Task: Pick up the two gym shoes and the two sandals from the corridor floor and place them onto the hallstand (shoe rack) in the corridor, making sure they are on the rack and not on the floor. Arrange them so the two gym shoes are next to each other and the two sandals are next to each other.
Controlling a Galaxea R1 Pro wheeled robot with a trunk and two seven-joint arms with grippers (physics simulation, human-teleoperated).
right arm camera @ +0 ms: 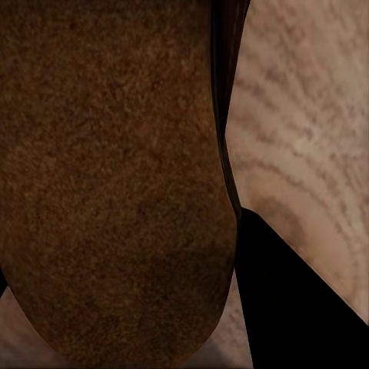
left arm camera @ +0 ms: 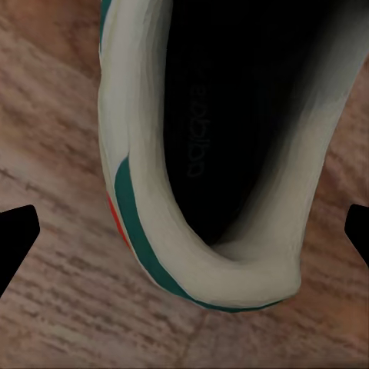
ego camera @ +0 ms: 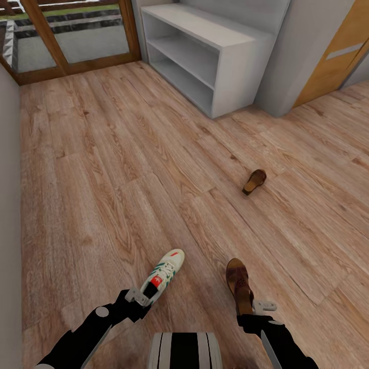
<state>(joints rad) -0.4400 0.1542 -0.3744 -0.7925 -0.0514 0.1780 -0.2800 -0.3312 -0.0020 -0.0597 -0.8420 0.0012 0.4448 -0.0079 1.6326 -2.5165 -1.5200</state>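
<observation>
Soft, even light fills the room, the light brown wood-plank floor (ego camera: 128,169) looks blurry up close, and dark shadow sits at five o'clock beside the brown leather sandal (right arm camera: 115,177).
</observation>
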